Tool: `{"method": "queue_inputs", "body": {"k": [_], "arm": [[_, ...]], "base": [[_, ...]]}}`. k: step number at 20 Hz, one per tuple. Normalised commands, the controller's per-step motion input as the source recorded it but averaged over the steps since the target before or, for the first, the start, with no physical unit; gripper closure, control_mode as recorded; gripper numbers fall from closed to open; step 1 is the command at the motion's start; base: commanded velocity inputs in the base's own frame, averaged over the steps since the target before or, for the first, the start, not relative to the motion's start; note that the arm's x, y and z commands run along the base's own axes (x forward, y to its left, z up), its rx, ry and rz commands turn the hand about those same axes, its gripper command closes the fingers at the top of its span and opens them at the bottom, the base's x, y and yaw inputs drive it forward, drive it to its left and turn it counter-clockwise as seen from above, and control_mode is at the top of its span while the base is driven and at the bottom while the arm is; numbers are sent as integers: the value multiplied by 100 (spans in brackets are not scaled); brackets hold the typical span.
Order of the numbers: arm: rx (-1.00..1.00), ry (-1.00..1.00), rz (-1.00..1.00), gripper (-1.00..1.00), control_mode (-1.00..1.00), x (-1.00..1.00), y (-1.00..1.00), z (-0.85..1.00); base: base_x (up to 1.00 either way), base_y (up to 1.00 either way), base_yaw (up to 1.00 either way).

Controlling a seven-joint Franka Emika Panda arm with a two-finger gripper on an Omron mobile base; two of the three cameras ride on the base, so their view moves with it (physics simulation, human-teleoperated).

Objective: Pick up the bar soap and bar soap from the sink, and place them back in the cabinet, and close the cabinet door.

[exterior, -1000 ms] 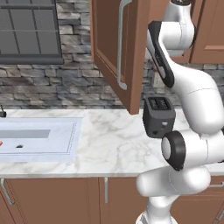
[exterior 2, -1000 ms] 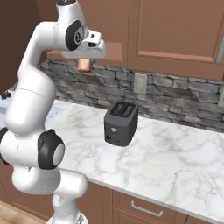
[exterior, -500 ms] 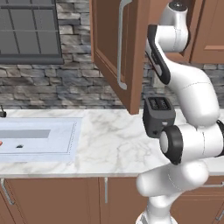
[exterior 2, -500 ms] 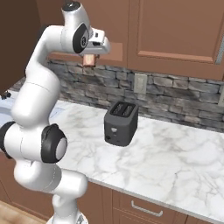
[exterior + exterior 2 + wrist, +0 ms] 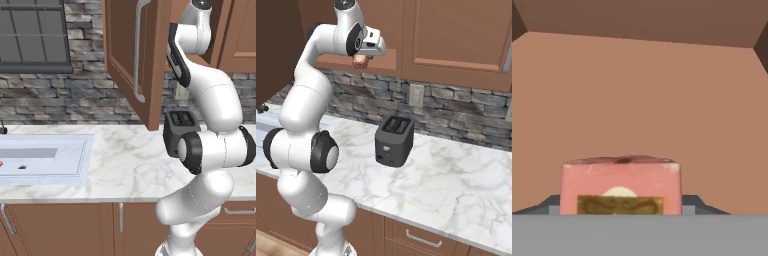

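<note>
A pinkish bar soap (image 5: 621, 182) with a gold-brown label sits between my fingertips, and my gripper (image 5: 361, 61) is shut on it. The hand is raised at the open cabinet (image 5: 387, 61), whose bare reddish-brown interior (image 5: 642, 95) lies just beyond the soap. The cabinet door (image 5: 131, 65) stands swung open, its long silver bar handle (image 5: 139, 50) facing out. The pale sink (image 5: 82, 160) lies at the left of the counter. A sliver of the orange bar soap (image 5: 1, 163) peeks in at the picture's edge inside the basin.
A black toaster (image 5: 394, 142) stands on the marble counter (image 5: 456, 185) under the cabinet, partly behind my arm in the left base view. A wall outlet (image 5: 416, 95) sits on the stone backsplash. The tip of the black faucet (image 5: 2, 129) shows behind the sink.
My hand, still holding the pinkish soap, has risen a little and moved further in toward the cabinet opening. Door, sink and toaster have stayed put.
</note>
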Motion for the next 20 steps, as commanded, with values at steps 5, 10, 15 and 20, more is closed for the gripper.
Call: {"method": "queue_inputs", "body": {"k": [5,10,15,20], "arm": [[1,0,0,100,-100,39,0,6],[0,0,0,100,-100,43,0,0],[0,0,0,100,-100,39,0,0],[0,0,1,100,-100,30,0,-1]], "base": [[0,0,0],[0,0,0],[0,0,0],[0,0,0]]}}
